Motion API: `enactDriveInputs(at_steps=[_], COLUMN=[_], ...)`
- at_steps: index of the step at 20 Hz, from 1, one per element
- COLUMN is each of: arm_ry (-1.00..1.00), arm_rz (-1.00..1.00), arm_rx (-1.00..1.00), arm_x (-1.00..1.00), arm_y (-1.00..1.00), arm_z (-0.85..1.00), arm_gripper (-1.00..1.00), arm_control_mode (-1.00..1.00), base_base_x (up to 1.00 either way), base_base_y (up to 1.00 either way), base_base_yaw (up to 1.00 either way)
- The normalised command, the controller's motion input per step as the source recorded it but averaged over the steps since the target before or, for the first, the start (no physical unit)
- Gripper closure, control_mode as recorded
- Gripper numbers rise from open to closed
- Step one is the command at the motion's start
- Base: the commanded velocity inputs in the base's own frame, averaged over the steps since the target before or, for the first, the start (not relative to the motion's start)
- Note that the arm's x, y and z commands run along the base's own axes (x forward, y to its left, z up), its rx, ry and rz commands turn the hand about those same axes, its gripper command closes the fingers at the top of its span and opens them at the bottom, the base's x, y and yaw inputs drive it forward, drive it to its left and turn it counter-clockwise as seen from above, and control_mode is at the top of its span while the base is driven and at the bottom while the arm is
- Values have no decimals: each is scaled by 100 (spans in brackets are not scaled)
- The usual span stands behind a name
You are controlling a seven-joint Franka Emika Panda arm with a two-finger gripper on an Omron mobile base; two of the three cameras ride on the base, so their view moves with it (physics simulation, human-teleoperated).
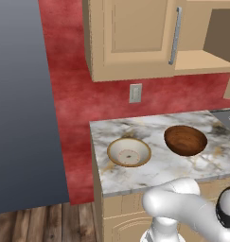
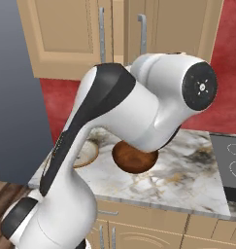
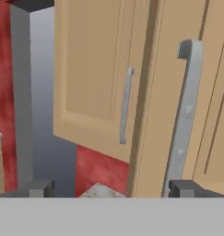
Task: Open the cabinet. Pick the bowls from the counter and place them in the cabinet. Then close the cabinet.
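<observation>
Gripper (image 3: 106,188) jaws spread wide, nothing between them; 2 dark fingertips (image 3: 38,188) poke up at the bottom of the hand view. Just above the right-hand tip runs a long silver bar handle (image 3: 185,115) on the swung-open door (image 3: 155,97) of the cabinet (image 1: 135,38). Further off, above the middle of the jaws, the closed left door (image 3: 92,69) carries its own handle (image 3: 126,106).

From the left base view, the cabinet's right side stands open, inner shelf (image 1: 201,60) bare.

Both bowls sit down on the counter (image 1: 149,175), below the cabinet: cream bowl (image 1: 128,151) to the left, dark brown bowl (image 1: 185,140) near it, apart.
</observation>
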Motion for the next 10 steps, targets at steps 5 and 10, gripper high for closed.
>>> enactDriveInputs(at_steps=[5,10], arm_ry=[-29,-6], arm_rz=[-11,-20], arm_rx=[-7,-9], arm_x=[-32,-5], arm_y=[74,68], arm_z=[-11,-14], arm_gripper=[-100,-100], arm_control_mode=[-100,-100], base_base_x=[0,0], base_base_y=[0,0], base_base_yaw=[0,0])
